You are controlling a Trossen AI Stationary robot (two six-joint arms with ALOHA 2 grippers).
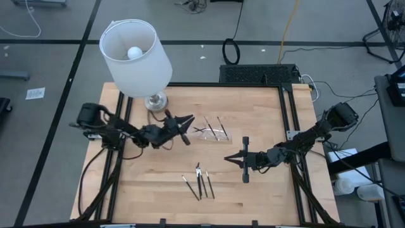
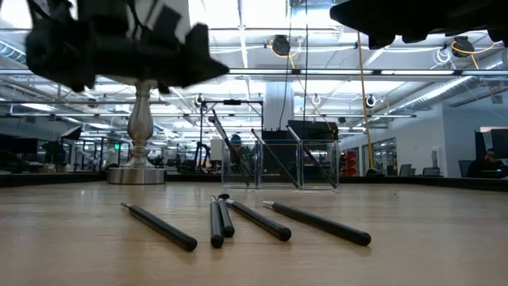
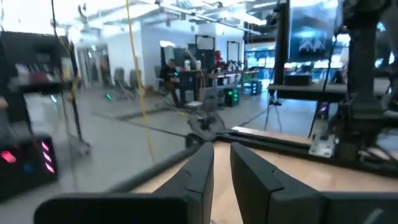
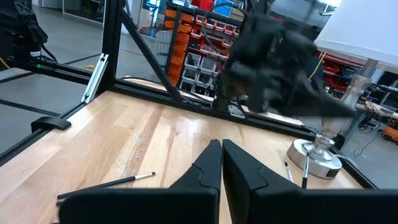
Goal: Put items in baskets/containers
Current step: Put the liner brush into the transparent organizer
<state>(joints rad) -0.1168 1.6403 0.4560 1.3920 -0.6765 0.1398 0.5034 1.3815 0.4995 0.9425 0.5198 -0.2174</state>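
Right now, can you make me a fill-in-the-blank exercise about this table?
The white shade belongs to a ___.
The right pincer is ___.
The loose sticks lie on the wooden ___.
The left pincer hangs near the clear ___.
Missing words: lamp; shut; table; tray.

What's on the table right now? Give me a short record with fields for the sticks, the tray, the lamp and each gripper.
loose sticks: five dark sticks lying near the table's front edge
tray: clear tray mid-table, a few sticks inside
lamp: white lamp at the back left
left gripper: left gripper raised beside the tray, fingers slightly apart, nothing visibly held
right gripper: right gripper right of centre, shut, empty
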